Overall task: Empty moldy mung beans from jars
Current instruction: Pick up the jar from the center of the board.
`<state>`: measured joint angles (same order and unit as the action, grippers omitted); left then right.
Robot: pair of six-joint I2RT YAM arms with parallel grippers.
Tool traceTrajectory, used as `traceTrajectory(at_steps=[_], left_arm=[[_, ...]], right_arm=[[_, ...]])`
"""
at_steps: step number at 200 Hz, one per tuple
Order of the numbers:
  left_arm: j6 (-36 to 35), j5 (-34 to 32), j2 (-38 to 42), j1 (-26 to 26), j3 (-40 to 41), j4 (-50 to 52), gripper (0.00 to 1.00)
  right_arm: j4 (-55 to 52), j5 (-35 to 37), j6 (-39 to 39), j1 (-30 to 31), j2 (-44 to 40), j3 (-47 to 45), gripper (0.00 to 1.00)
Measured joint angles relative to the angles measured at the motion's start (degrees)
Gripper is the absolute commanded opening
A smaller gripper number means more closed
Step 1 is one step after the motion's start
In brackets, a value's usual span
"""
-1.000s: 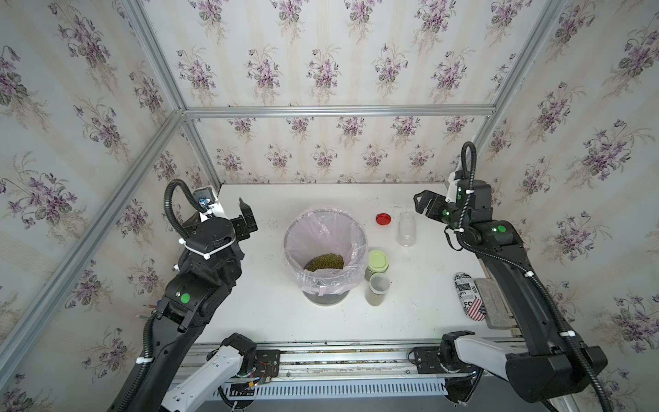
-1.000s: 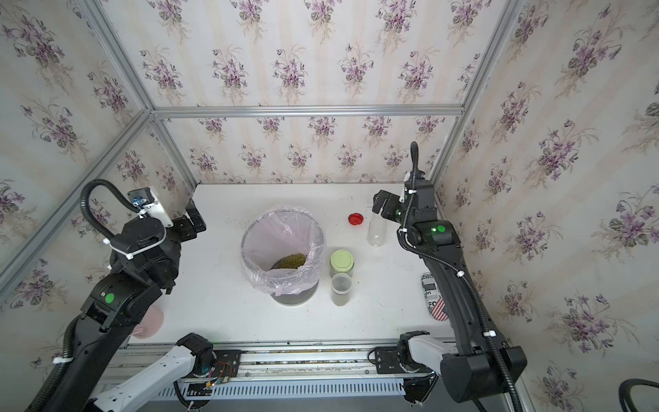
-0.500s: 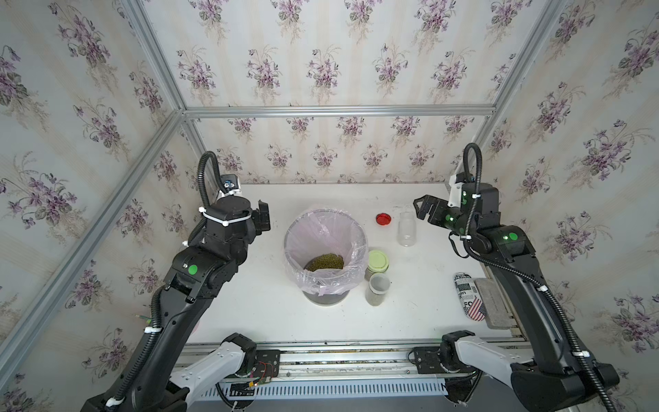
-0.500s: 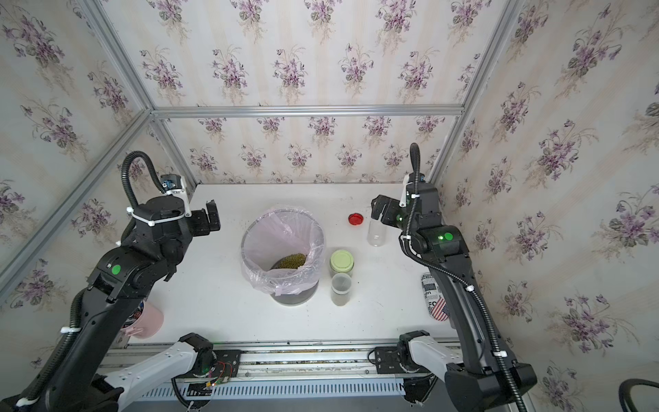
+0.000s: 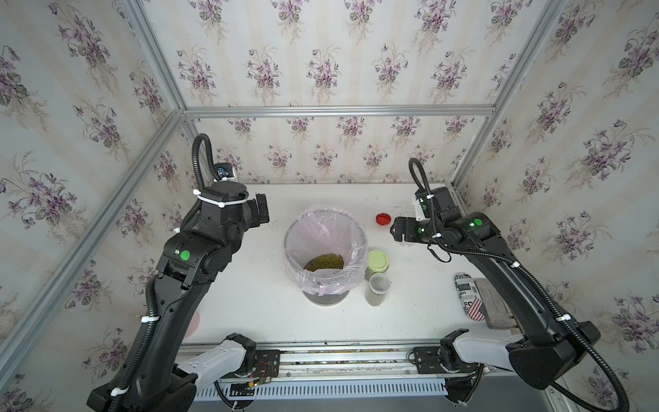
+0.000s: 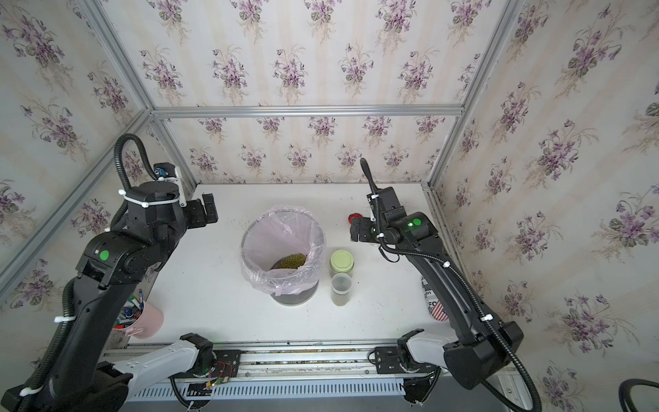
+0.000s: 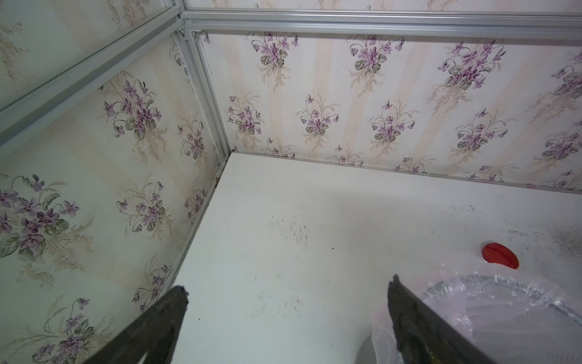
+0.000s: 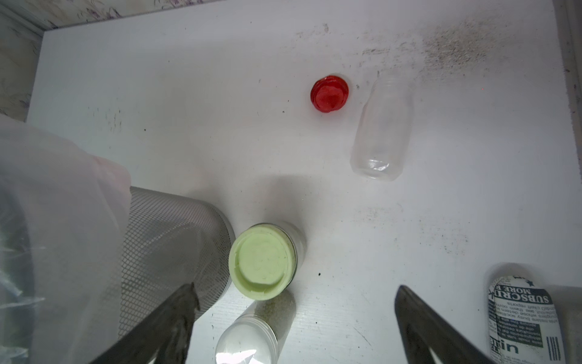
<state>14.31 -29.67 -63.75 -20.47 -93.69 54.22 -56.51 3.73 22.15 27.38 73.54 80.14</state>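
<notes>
Two arms reach in over your worktop (image 5: 249,303). Farthest left, a pink cup (image 6: 142,319) of pens stands near the front edge, partly hidden by the left arm. Your left gripper (image 5: 262,210) hangs above the worktop to the left of the bin and apart from it. Its jaws are spread wide with nothing between them, and the left wrist view shows only bare worktop in the gap.

In the middle stands the round mesh bin (image 5: 326,299) lined with a pink bag. Most of the mung beans (image 5: 325,262) lie in a heap at its bottom, in both top views.

Just right of the bin, you have the green-lidded jar (image 5: 378,260) standing upright and close against the bin's wall. The open jar (image 5: 378,289) stands just in front of it, lidless, with green grains showing through its wall.

Further back and right, the red lid (image 5: 383,219) lies flat on the worktop. The empty jar (image 8: 381,132) is just beside it, clear and lidless; you cannot tell here whether it stands or lies.

Your right gripper (image 5: 396,230) hovers over that empty jar, jaws apart and holding nothing.

At the right edge, a printed can (image 5: 469,296) lies beside a grey block (image 5: 494,303).
</notes>
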Motion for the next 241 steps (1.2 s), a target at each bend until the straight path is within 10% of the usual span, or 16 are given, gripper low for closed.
traceTrajectory(at_steps=[241], left_arm=[[2.73, 8.50, -4.24, 4.04, -2.47, 7.69, 1.00]], right_arm=[[-1.75, 0.04, 16.70, 21.42, 0.42, -15.96, 0.94]])
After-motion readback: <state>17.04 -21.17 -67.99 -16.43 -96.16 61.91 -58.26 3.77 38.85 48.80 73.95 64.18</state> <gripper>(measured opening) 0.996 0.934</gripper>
